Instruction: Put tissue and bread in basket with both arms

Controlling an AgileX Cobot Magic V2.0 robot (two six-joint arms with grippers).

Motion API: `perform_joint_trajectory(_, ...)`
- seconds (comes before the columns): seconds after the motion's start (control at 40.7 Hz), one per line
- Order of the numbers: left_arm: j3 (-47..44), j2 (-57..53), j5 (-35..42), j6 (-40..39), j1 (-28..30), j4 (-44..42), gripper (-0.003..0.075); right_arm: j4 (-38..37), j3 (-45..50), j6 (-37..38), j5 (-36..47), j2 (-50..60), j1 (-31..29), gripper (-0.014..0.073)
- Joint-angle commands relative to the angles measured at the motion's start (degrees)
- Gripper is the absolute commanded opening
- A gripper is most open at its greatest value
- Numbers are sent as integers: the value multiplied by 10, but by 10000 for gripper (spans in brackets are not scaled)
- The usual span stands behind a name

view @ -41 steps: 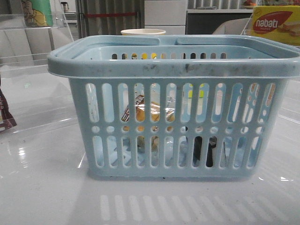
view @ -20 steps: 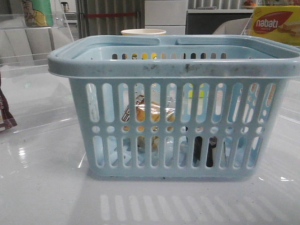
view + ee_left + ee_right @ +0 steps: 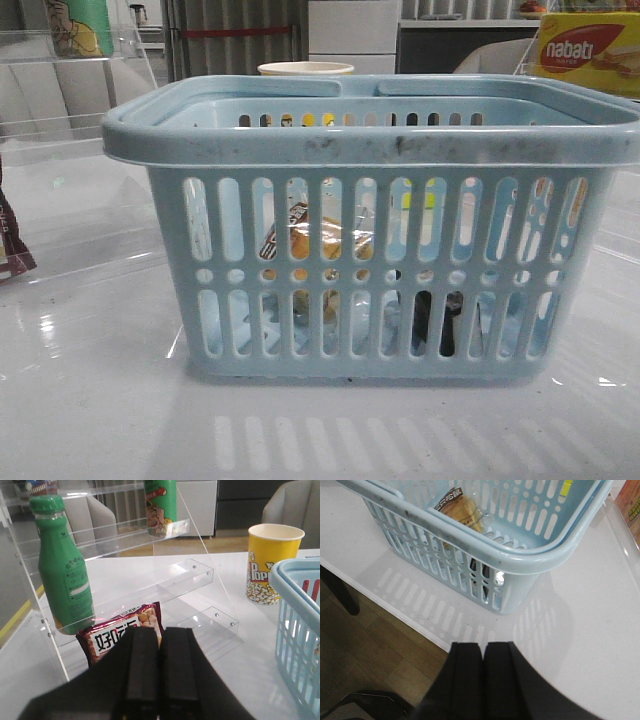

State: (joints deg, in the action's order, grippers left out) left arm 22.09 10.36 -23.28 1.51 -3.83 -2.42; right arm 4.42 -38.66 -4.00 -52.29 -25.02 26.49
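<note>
The bread (image 3: 325, 240) lies inside the basket (image 3: 370, 140), its golden piece and brown label strip showing through the slots of the near wall, toward the left half of the basket. The tissue (image 3: 435, 320) is also inside, low against the floor on the right half, a dark shape behind the lower slots. From the right wrist view the bread (image 3: 462, 510) rests in the basket's interior, and the dark pack (image 3: 480, 575) shows through the wall slots near the corner closest to the right jaws (image 3: 483, 655).

The right jaws are closed, finger against finger, holding nothing, hovering over the bench (image 3: 600, 610) just outside that corner of the basket (image 3: 520, 555).

The left jaws (image 3: 159, 640) are likewise pressed together and empty. Just ahead of them a dark red snack packet (image 3: 122, 635) leans at the foot of a clear acrylic rack (image 3: 190, 575); a green bottle (image 3: 65, 570) stands on the rack beyond the packet. A yellow popcorn cup (image 3: 272, 562) stands farther off, beside the basket's rim (image 3: 290, 580).
</note>
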Motion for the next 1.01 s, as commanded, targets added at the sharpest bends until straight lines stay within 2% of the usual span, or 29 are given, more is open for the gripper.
perform_joint_trajectory(0.0, -20, -5, 106, -7, 3, -9, 93, -4, -15, -4, 34, -3, -1, 28)
perform_joint_trajectory(0.148, -95, -45, 188, -11, 3, -17, 93, -4, -15, -4, 34, -3, -1, 28)
perform_joint_trajectory(0.344, -188, -91, 257, -134, 3, -103, 93, -4, -15, -4, 34, -3, -1, 28)
perform_joint_trajectory(0.443, -224, -109, 276, -132, 3, -79, 93, -4, -15, -4, 34, -3, -1, 28)
perform_joint_trajectory(0.615, -229, -117, 258, -63, 3, -29, 93, -4, -15, -4, 33, -3, -1, 28)
perform_joint_trajectory(0.984, -229, -117, 273, -63, -9, -17, 93, -4, -15, -4, 33, -3, -1, 28)
